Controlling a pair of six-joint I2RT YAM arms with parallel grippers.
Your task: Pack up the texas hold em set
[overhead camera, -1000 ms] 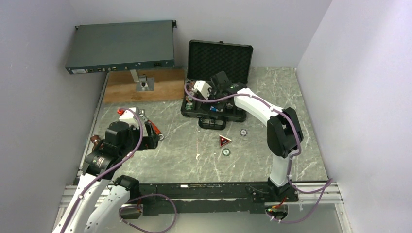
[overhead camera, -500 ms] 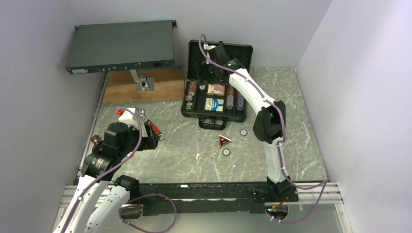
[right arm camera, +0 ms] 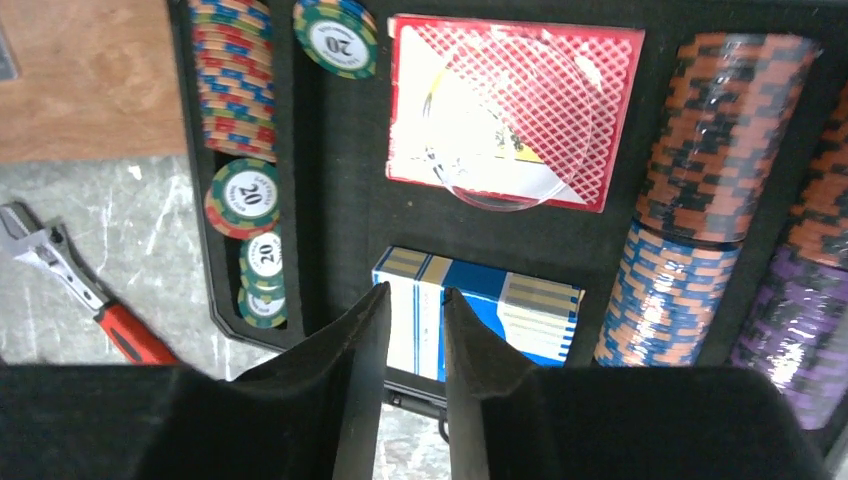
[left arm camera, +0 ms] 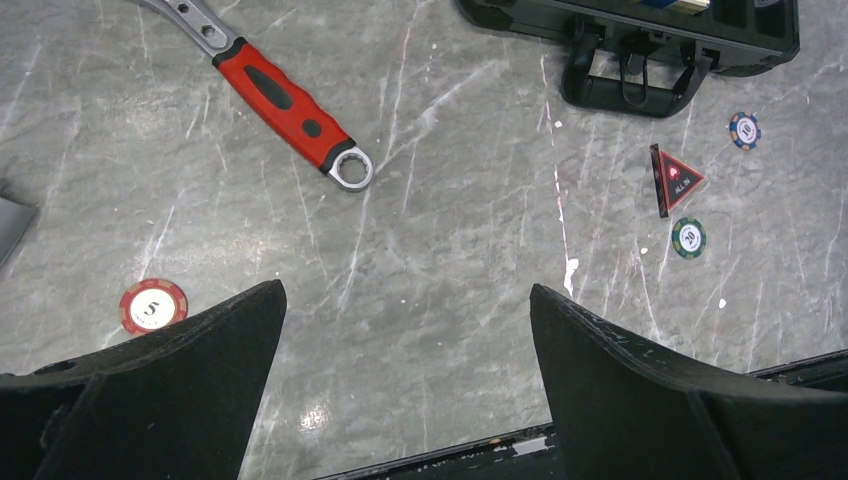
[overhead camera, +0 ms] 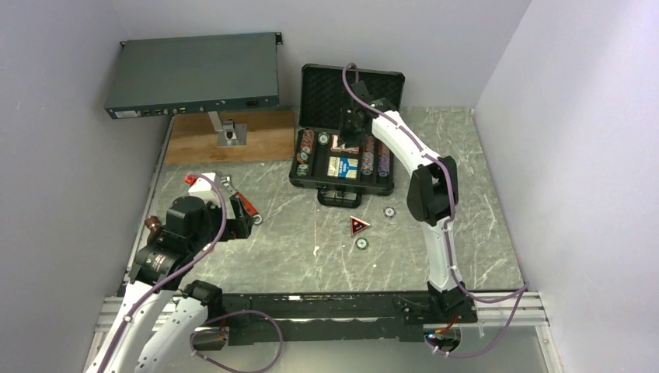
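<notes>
The black case (overhead camera: 311,181) lies open at the table's back, its lid (overhead camera: 326,87) upright. Rows of striped chips (right arm camera: 235,80) fill its foam slots, with the blue-yellow card box (right arm camera: 500,320) and a red card pack (right arm camera: 600,110) under a clear disc. My right gripper (right arm camera: 415,292) hovers above the card box, nearly shut, with only a narrow empty gap. It shows over the case's middle (overhead camera: 347,140) from above. On the table lie the red triangular token (left arm camera: 677,180), a green chip (left arm camera: 688,238), a blue chip (left arm camera: 744,130) and a red chip (left arm camera: 152,305). My left gripper (left arm camera: 405,290) hangs open over bare table.
A red-handled wrench (left arm camera: 285,100) lies on the table left of the case, close to my left gripper (overhead camera: 242,221). A large grey electronics box (overhead camera: 194,74) stands on a post above a wooden board (overhead camera: 233,140) at the back left. Walls close in both sides.
My right gripper stayed at about the same height, swung toward the lid, and its jaws went from wide open to nearly together. The left arm has not moved.
</notes>
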